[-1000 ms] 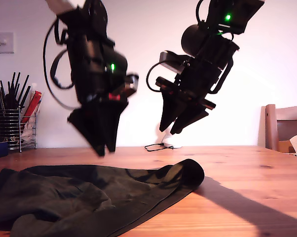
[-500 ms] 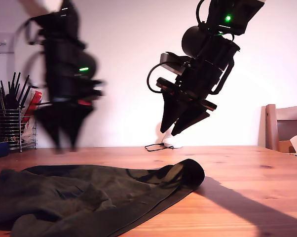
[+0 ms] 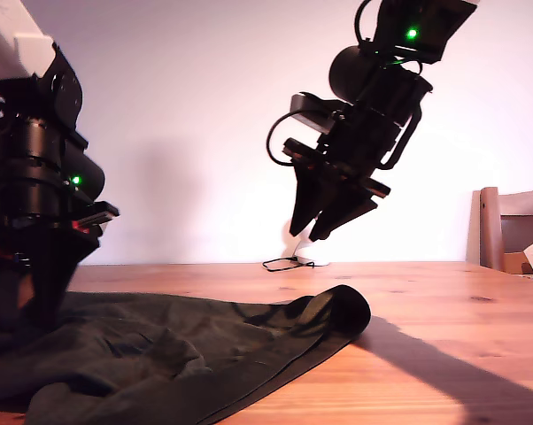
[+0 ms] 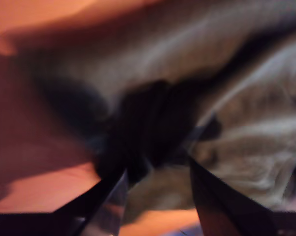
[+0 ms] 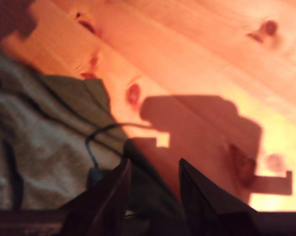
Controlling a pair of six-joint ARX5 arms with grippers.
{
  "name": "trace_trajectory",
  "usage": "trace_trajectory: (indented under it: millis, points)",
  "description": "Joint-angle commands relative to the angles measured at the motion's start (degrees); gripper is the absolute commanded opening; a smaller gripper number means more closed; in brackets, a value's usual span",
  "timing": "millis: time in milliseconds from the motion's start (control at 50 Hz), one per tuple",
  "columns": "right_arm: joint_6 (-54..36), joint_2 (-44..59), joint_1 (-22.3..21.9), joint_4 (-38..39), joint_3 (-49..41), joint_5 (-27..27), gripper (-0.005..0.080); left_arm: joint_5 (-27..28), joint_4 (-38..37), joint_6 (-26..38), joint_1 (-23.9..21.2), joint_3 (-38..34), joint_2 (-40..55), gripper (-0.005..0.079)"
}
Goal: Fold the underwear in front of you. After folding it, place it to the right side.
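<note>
Counting what sits on the wooden table (image 3: 444, 301): one pair of underwear (image 3: 187, 350), very dark olive cloth, lying wrinkled across the lower left of the exterior view, its hemmed edge curling up toward the frame's middle. Two grippers show. My first gripper (image 4: 158, 184) is low at the exterior view's left edge (image 3: 27, 305), right at the cloth; its wrist view is blurred, with the jaws a little apart and crumpled fabric just beyond their tips, but I cannot tell whether they grip anything. My second gripper (image 3: 324, 226) hangs in the upper middle of the exterior view, well above the table, jaws narrowly apart and holding nothing (image 5: 153, 172). One wooden chair (image 3: 513, 232) stands at the exterior view's right edge. One thin black cable (image 3: 289, 263) lies at the table's far side.
</note>
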Motion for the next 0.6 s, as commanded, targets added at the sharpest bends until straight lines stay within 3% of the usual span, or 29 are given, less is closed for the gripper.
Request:
trace_trajectory:
  millis: [0,220,440,580]
  points:
    - [0.13,1.75,-0.48,0.37,-0.85,-0.42,0.0277,0.37,2.38,-0.22,0.37,-0.66,-1.46,0.0359]
    - [0.68,2.08,-0.7,0.42,-0.85,-1.75,0.0277,-0.07,8.44,-0.35,0.74,-5.07,-8.61,0.0357]
    - [1.01,2.12,-0.7,0.76,-0.85,-2.21,0.0277,0.26,19.34,-0.42,1.99,-15.32,-18.16,0.0357]
    - [1.46,2.12,-0.7,0.61,-0.85,-7.45,0.0277,1.77,27.26,-0.79,2.71,-22.6,-23.8,0.0357]
